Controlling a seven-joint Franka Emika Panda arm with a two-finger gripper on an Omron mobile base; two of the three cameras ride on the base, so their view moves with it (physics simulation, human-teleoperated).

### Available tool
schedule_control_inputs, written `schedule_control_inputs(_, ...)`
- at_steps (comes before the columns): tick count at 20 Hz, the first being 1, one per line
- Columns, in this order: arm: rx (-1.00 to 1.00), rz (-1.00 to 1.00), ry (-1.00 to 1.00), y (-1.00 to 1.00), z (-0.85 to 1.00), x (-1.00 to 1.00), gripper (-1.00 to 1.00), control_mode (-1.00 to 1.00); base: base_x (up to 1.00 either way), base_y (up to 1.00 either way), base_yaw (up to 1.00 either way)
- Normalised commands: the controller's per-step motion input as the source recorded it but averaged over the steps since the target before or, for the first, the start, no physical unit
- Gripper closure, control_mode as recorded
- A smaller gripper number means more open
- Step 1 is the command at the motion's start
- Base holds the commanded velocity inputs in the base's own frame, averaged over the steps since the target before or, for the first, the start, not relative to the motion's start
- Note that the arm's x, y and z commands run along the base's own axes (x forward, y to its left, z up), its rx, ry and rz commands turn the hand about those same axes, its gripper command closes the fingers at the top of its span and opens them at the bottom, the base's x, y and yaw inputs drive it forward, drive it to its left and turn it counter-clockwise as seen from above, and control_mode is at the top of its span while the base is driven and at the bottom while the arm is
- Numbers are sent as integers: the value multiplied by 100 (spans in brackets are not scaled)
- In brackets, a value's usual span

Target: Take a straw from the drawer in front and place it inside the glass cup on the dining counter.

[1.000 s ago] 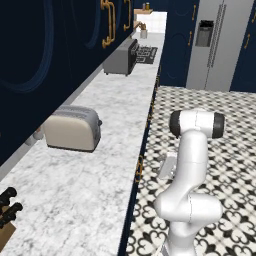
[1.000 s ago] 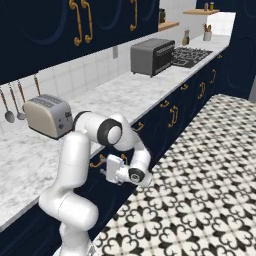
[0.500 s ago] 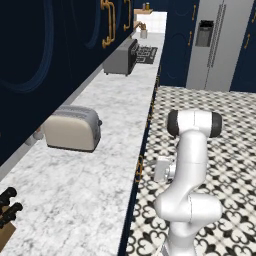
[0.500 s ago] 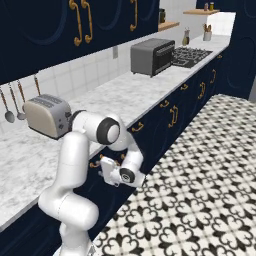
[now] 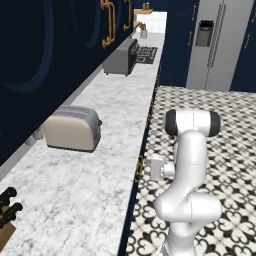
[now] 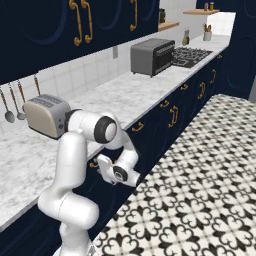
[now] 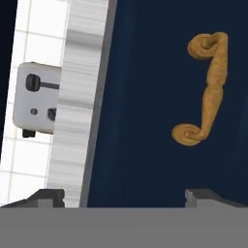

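Arm folded low, fingers (image 7: 52, 196) apparently apart, facing drawer (image 7: 155, 97).

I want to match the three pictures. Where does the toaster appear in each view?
Left base view: toaster at left middle, on the worktop.
Right base view: at left middle, behind the arm.
Hand view: at the left edge, turned sideways beyond the worktop edge.
Shared landmark: the marbled worktop edge.

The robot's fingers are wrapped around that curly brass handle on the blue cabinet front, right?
Not quite. In the hand view the fingers stand apart, open, short of the brass handle on the blue front, not wrapped around it.
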Motion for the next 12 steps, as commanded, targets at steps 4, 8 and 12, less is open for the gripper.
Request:
schedule_control_inputs(4,0,-2,1,11,-12,32,-100,-100,0,0,0)
schedule_control_inputs(8,0,0,2,2,-20,24,-100,-100,0,0,0)
schedule_control_inputs(12,0,0,3,0,-31,13,-100,-100,0,0,0)
